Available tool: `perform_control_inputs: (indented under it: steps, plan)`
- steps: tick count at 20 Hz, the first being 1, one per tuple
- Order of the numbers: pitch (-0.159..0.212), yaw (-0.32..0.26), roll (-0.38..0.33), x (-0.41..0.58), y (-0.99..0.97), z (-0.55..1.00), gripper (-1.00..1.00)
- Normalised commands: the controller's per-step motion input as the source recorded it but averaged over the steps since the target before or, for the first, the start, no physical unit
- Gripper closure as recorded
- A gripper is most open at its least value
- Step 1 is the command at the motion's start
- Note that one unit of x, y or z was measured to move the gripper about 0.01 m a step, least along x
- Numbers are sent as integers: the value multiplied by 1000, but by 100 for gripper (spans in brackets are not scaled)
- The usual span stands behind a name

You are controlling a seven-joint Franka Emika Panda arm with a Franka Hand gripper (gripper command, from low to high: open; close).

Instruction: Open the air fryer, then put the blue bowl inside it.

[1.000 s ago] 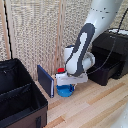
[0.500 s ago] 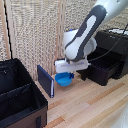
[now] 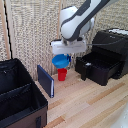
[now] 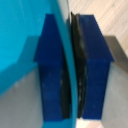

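Blue bowl (image 3: 61, 61) lifted in the claw (image 3: 63, 54)
Dark blue fingers (image 4: 92, 70) clamp its rim; the claw is in view below the arm; air fryer (image 3: 106, 56) drawer stands open.

Bowl (image 3: 61, 60) above cup (image 3: 62, 74), left of fryer (image 3: 106, 56)

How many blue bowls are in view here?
1. The blue bowl hangs lifted in the end effector, above the red cup; others could be hidden inside the black case.
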Motion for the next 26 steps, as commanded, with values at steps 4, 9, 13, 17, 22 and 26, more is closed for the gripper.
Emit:
perform_control_inputs:
  steps: [4,9,13,17,22,26]
  plan:
    - [0,-209,1,243,-477,475,100]
    - [-3,-200,0,97,-622,223,100]
    - [-22,-230,0,79,-563,144,100]
    - [-83,-235,0,109,-554,0,100]
    - [-61,-242,0,97,-538,21,100]
    - [-12,-239,0,57,-551,82,100]
